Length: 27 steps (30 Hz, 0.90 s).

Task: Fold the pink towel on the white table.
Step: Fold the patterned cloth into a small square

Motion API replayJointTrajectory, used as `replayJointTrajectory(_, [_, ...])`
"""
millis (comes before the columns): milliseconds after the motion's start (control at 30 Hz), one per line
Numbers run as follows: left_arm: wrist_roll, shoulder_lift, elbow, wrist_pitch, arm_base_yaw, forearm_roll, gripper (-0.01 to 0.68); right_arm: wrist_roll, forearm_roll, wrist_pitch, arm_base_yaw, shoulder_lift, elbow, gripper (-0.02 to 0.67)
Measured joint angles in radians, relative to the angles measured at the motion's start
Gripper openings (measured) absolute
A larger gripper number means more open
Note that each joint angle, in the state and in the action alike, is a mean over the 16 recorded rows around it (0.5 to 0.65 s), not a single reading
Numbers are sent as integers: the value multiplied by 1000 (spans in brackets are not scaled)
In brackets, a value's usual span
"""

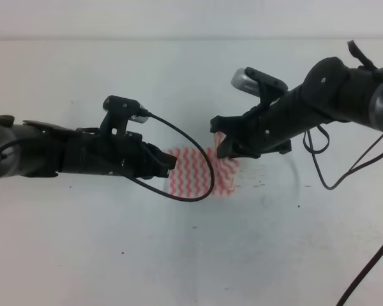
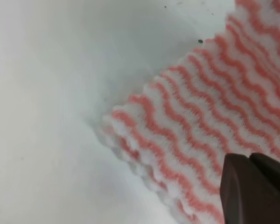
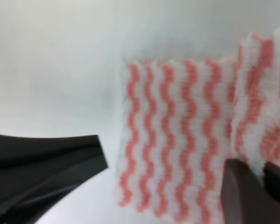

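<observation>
The pink towel (image 1: 196, 173) lies on the white table (image 1: 83, 242), a small square of pink-red and white zigzag stripes. My right gripper (image 1: 221, 139) is shut on its far right corner and holds that corner up off the table; in the right wrist view the raised strip of towel (image 3: 256, 88) runs to the fingertips (image 3: 245, 186). My left gripper (image 1: 173, 163) is shut at the towel's left edge. Its dark fingertips (image 2: 242, 186) show over the striped towel (image 2: 200, 107), and no cloth shows between them. The left gripper's tip (image 3: 60, 158) sits just beside the towel (image 3: 177, 140).
A black cable (image 1: 198, 159) loops from the left arm across the towel. More cables (image 1: 345, 172) hang from the right arm at the right side. Bare white tabletop surrounds the towel on all sides.
</observation>
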Motion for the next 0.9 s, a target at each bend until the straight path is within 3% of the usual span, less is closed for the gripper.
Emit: replayJointTrajectory(900, [9, 55, 0, -7, 9, 28, -4, 0, 30, -36, 46, 40, -14, -16])
